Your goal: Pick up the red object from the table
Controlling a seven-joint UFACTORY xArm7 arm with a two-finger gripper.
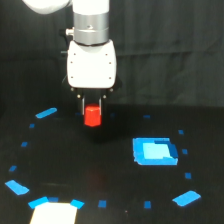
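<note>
The red object (92, 116) is a small red-orange block. It sits between the two thin fingers of my gripper (92, 111), which hangs from the white arm head at the upper middle of the exterior view. The fingers are closed on its sides. The block appears held just above the black table (90, 170), over the far middle part; I cannot tell for sure whether its bottom touches the surface.
A larger blue square patch (154, 151) lies on the table to the exterior view's right of the gripper. Small blue tape marks dot the surface all around. A pale bright patch (54, 213) shows at the bottom left edge. A dark curtain hangs behind.
</note>
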